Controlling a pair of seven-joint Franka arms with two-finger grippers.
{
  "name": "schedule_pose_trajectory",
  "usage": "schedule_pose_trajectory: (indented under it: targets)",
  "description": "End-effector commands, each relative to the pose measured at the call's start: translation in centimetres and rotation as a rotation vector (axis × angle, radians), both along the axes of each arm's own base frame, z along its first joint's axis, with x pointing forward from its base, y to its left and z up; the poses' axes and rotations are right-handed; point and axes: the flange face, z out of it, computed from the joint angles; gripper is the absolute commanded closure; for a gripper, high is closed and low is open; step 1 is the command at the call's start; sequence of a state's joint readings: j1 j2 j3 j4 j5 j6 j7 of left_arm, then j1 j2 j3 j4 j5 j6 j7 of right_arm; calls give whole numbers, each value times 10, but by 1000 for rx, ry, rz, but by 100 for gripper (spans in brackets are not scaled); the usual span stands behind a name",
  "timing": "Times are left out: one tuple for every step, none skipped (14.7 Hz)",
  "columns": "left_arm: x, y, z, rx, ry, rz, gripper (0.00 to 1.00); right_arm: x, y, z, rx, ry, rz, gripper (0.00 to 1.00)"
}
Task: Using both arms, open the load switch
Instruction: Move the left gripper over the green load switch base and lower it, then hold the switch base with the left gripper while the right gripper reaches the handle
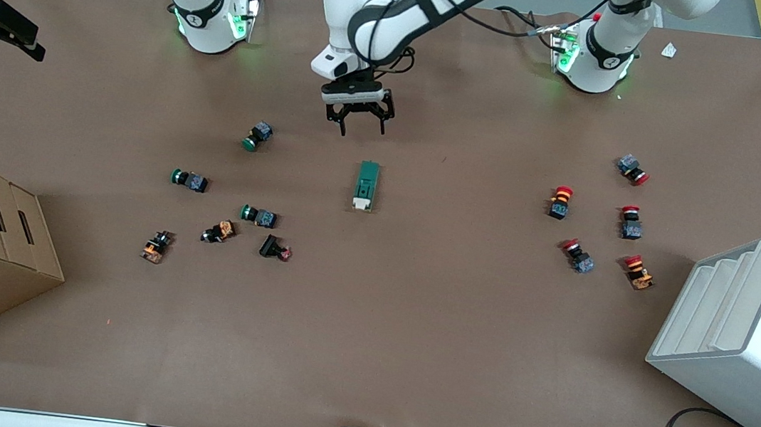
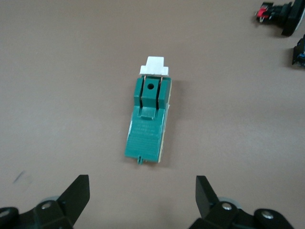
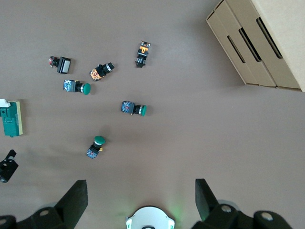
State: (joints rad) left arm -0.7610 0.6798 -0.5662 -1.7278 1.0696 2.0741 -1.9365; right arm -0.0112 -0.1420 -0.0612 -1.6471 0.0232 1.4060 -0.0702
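The load switch [image 1: 366, 185] lies flat near the middle of the desk [image 1: 364, 355], touched by nothing. Its long axis runs toward and away from the front camera, white lever [image 1: 362, 203] at the nearer end, plain green end toward the robot bases.

The left gripper [image 1: 356, 116] hangs low over bare desk just short of that green end, fingers [image 2: 76, 194] spread wide and empty. The right gripper [image 3: 138, 198] waits high near its own base, over the green push buttons' [image 3: 133, 109] end of the desk, fingers [image 3: 74, 199] also spread.

The likely trouble: the switch is light and unanchored, so a descent slightly off-centre would let one finger nudge it and skew it. And if only one arm has hold when the lever is pulled, the whole block would probably slide rather than open.
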Motion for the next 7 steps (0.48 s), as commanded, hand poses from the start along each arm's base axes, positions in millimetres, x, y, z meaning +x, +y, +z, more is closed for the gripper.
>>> schedule_pose_trajectory:
  targets:
    - [-19, 15, -29, -63, -125, -52, 2, 26, -9, -20, -13, 35, -5, 0]
    - [-25, 19, -43, -82, -155, -62, 2, 32, -11, -25, -13, 43, -11, 0]
    - [-29, 23, -56, -94, -193, -93, 2, 38, -15, -36, -10, 59, -18, 0]
    - [-33, 29, -70, -107, -228, -117, 2, 46, -16, -51, -12, 86, -17, 0]
    - [-36, 34, -76, -134, -267, -139, 2, 53, -19, -61, -14, 98, -20, 0]
    - [-39, 39, -90, -156, -302, -164, 2, 66, -24, -74, -22, 98, -25, 0]
    - [-39, 42, -100, -172, -332, -176, 2, 80, -27, -97, -42, 106, -24, 0]
